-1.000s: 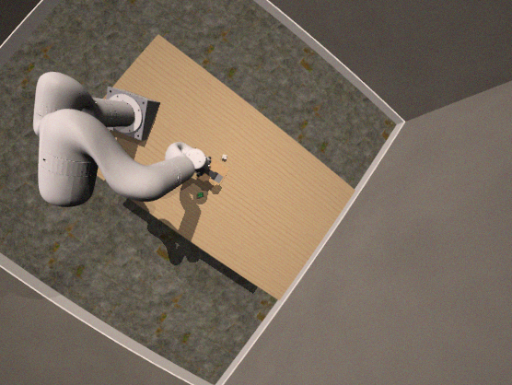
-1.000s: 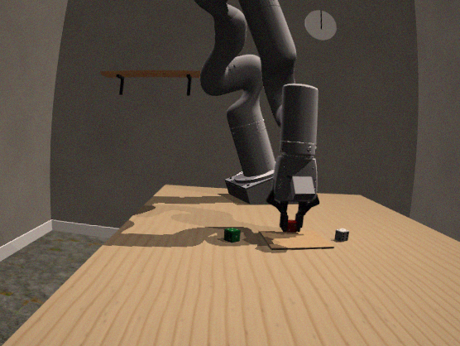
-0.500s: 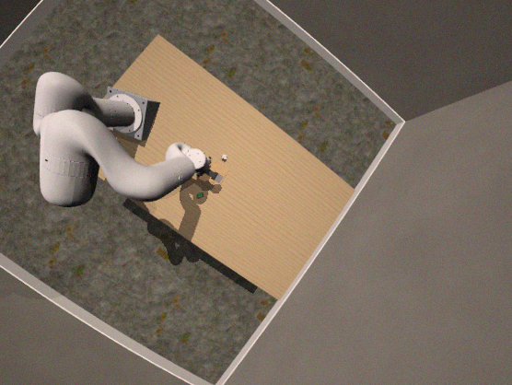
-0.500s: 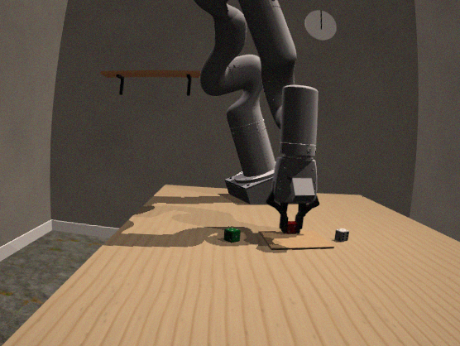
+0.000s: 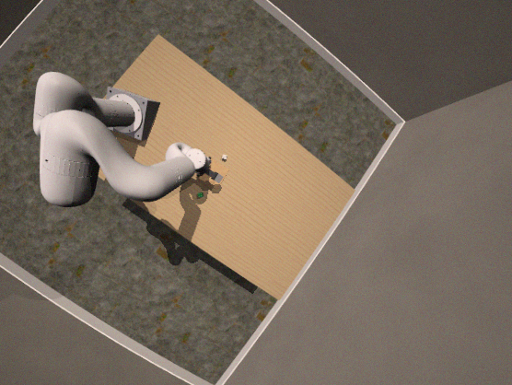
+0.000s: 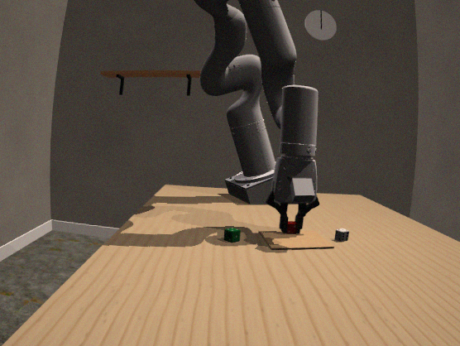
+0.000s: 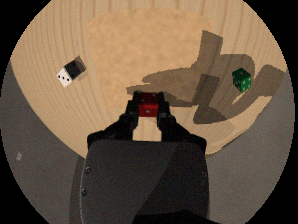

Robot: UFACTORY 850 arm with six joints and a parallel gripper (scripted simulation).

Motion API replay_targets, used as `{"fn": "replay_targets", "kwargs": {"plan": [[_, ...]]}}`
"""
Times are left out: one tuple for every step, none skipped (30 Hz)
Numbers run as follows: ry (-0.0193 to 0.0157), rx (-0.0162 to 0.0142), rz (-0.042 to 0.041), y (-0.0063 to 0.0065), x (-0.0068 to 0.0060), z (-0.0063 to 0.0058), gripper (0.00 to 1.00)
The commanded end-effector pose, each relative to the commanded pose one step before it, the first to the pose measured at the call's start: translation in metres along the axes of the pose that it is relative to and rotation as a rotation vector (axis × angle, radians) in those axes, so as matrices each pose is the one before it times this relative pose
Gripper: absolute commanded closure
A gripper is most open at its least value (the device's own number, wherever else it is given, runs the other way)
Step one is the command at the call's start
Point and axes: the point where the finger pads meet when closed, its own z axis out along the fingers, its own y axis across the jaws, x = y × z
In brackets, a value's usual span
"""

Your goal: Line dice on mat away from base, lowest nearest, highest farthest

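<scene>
The gripper (image 5: 215, 176) (image 6: 292, 227) (image 7: 148, 99) gripped the red die (image 6: 292, 227) (image 7: 148, 107) at the mat's (image 6: 306, 242) (image 7: 145, 50) six-o'clock edge in the wrist view, the die unseen from the top.

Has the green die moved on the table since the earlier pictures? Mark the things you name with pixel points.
No. The green die (image 5: 200, 195) (image 6: 232, 234) (image 7: 241, 80) sits at the same place left of the mat (image 6: 306, 242) in the exterior view.
</scene>
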Motion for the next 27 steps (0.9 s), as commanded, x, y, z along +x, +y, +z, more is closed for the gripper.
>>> {"fn": "replay_targets", "kwargs": {"plan": [[0.00140,0.00025,0.00022,-0.00010,0.00073,-0.00050,0.79],[0.00000,0.00000,0.00000,0.00000,0.00000,0.00000,0.79],[0.00000,0.00000,0.00000,0.00000,0.00000,0.00000,0.79],[0.00000,0.00000,0.00000,0.00000,0.00000,0.00000,0.79],[0.00000,0.00000,0.00000,0.00000,0.00000,0.00000,0.79],[0.00000,0.00000,0.00000,0.00000,0.00000,0.00000,0.79],[0.00000,0.00000,0.00000,0.00000,0.00000,0.00000,0.79],[0.00000,0.00000,0.00000,0.00000,0.00000,0.00000,0.79],[0.00000,0.00000,0.00000,0.00000,0.00000,0.00000,0.79],[0.00000,0.00000,0.00000,0.00000,0.00000,0.00000,0.79],[0.00000,0.00000,0.00000,0.00000,0.00000,0.00000,0.79],[0.00000,0.00000,0.00000,0.00000,0.00000,0.00000,0.79],[0.00000,0.00000,0.00000,0.00000,0.00000,0.00000,0.79],[0.00000,0.00000,0.00000,0.00000,0.00000,0.00000,0.79],[0.00000,0.00000,0.00000,0.00000,0.00000,0.00000,0.79],[0.00000,0.00000,0.00000,0.00000,0.00000,0.00000,0.79],[0.00000,0.00000,0.00000,0.00000,0.00000,0.00000,0.79],[0.00000,0.00000,0.00000,0.00000,0.00000,0.00000,0.79],[0.00000,0.00000,0.00000,0.00000,0.00000,0.00000,0.79],[0.00000,0.00000,0.00000,0.00000,0.00000,0.00000,0.79],[0.00000,0.00000,0.00000,0.00000,0.00000,0.00000,0.79],[0.00000,0.00000,0.00000,0.00000,0.00000,0.00000,0.79],[0.00000,0.00000,0.00000,0.00000,0.00000,0.00000,0.75],[0.00000,0.00000,0.00000,0.00000,0.00000,0.00000,0.75],[0.00000,0.00000,0.00000,0.00000,0.00000,0.00000,0.75],[0.00000,0.00000,0.00000,0.00000,0.00000,0.00000,0.71],[0.00000,0.00000,0.00000,0.00000,0.00000,0.00000,0.71]]}}
